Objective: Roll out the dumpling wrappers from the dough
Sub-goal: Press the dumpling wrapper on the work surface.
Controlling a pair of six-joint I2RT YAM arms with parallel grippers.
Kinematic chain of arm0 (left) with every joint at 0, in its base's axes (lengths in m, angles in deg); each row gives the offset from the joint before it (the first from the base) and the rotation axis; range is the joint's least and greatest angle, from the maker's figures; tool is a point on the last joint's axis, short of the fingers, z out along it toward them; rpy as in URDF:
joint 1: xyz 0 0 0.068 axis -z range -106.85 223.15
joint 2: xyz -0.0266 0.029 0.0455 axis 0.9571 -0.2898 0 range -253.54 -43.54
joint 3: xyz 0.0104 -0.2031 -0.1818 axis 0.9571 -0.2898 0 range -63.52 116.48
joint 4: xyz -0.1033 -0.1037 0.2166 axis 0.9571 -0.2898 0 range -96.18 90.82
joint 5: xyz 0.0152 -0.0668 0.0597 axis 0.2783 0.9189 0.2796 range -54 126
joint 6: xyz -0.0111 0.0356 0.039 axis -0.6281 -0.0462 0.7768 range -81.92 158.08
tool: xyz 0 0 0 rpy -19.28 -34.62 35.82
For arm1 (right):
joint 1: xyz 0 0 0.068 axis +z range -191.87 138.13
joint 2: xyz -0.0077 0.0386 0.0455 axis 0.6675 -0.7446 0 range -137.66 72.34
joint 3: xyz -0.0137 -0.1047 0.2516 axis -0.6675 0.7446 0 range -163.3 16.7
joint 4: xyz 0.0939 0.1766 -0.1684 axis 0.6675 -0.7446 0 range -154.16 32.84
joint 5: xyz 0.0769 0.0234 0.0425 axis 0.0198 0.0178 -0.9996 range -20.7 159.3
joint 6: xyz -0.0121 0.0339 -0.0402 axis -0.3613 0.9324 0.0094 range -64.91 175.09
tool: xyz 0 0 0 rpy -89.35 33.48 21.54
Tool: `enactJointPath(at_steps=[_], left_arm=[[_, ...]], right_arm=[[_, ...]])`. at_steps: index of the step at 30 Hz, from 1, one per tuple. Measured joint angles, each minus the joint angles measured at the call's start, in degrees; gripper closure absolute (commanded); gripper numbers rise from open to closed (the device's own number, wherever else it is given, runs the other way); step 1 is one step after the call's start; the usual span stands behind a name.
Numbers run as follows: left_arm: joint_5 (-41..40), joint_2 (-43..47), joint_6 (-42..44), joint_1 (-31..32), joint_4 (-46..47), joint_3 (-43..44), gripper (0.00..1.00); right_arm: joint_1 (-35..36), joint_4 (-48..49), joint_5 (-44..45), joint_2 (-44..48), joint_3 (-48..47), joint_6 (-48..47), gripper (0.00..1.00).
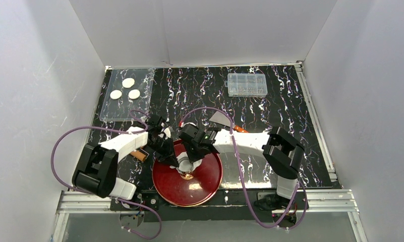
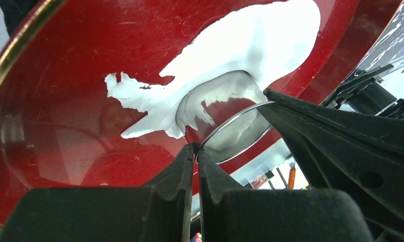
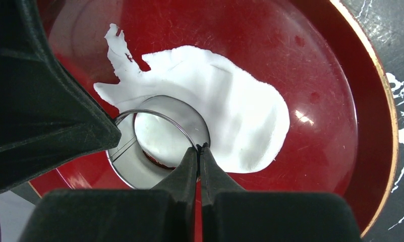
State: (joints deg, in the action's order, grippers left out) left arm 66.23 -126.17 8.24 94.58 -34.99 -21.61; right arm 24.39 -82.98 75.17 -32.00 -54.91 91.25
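- The left gripper [image 2: 195, 149] is closed, with its fingertips pinched onto the thin rim of a metal ring [image 2: 235, 118].
- The right gripper [image 3: 202, 147] is closed too, nipping the same metal ring [image 3: 120, 162] on the opposite side of its rim, so the two grippers face each other across it.
- The dough [image 3: 230, 116] is a flattened white sheet with a ragged, torn edge. It lies directly below and just ahead of both grippers' fingertips.
- The ring stands on one edge of the dough, and white dough shows inside it.
- The dough rests in a red plate [image 3: 331, 101] under both grippers.
- Three dumpling wrappers [image 1: 128, 82], small white round discs, lie well apart from the grippers, beyond and to the left of the left gripper, on a clear tray [image 1: 121, 111].
- A clear box [image 1: 247, 84] sits on the black marbled desk [image 1: 270, 111], well beyond the right gripper.
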Motion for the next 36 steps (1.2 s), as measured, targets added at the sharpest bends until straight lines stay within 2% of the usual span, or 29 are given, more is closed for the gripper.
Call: enactJointPath(at_steps=[6, 15, 19, 24, 28, 36], left_arm=[[-0.4, 0.5, -0.7, 0.0, 1.5, -0.9, 1.0], [2.8, -8.5, 1.0, 0.0, -3.9, 5.4, 1.0], [3.1, -5.8, 0.4, -0.1, -1.6, 2.8, 1.0], [-0.5, 1.3, -0.5, 0.0, 1.2, -1.3, 1.0], [-1.3, 2.4, -1.0, -0.2, 2.0, -2.2, 1.0], [2.4, -4.3, -0.5, 0.2, 0.6, 1.7, 1.0]], right_arm=[[-0.4, 0.6, -1.5, -0.3, 0.4, -0.8, 0.99], [1.7, 4.8, 2.7, 3.8, 6.4, 4.1, 0.99], [2.0, 3.3, 3.4, 2.9, 4.7, 3.3, 0.99], [2.1, -3.0, 2.6, -2.2, -3.5, -1.5, 0.99], [2.0, -4.0, 2.1, -3.0, -4.5, -2.6, 0.99], [2.0, 4.1, 3.3, 4.3, 6.6, 3.5, 0.99]])
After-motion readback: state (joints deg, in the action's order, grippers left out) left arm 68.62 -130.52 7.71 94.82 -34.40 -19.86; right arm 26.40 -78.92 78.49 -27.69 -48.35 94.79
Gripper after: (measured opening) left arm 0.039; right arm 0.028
